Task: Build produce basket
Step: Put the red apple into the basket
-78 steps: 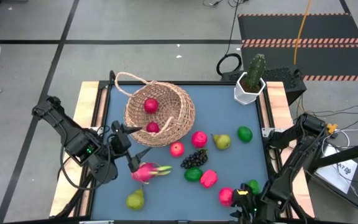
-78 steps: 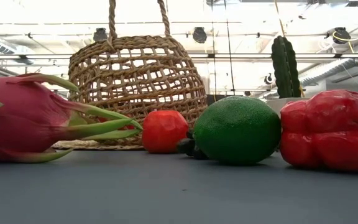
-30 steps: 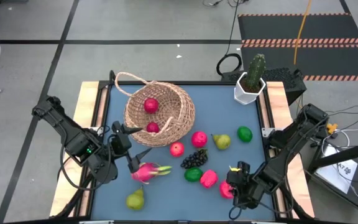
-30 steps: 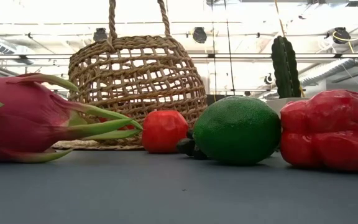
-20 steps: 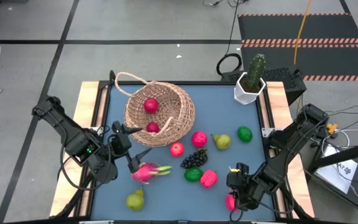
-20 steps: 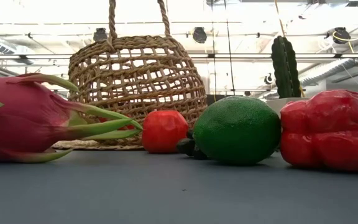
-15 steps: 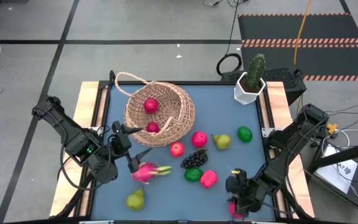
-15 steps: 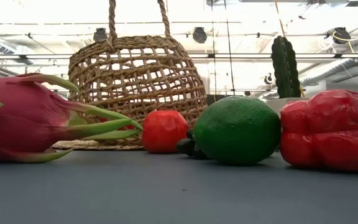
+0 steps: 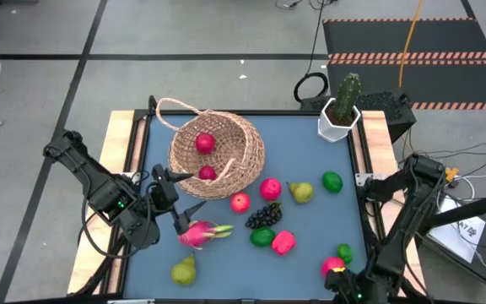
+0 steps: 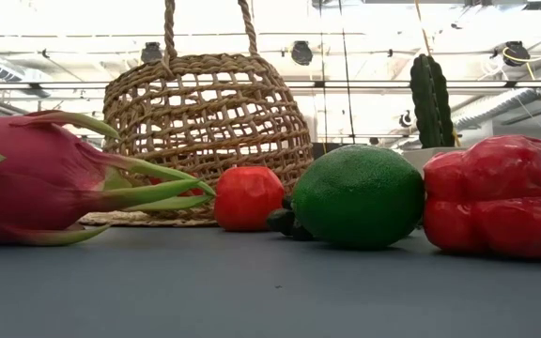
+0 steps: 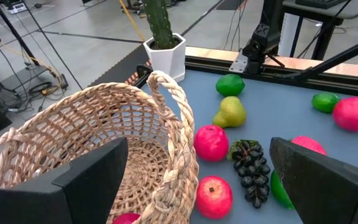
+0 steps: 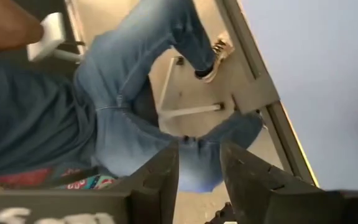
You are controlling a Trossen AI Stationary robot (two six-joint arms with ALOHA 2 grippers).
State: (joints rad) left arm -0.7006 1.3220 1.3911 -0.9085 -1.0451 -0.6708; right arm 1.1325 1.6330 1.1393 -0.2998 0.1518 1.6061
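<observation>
Since a second ago the right claw has withdrawn from the red fruit to the bench's near right corner, empty with a narrow gap; the left claw waits, spread wide, beside the tipped basket. Remaining produce looks light, hard and prone to rolling, so grip each across its middle. Grapes, dragon fruit and red apples lie near the basket.

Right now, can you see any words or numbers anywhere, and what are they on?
No text can be read.
White sheet beside the table's right edge: dark marks, too small to read.
White marks on the right gripper's body: blurred, unreadable.
The basket and the fruit carry no labels.
</observation>
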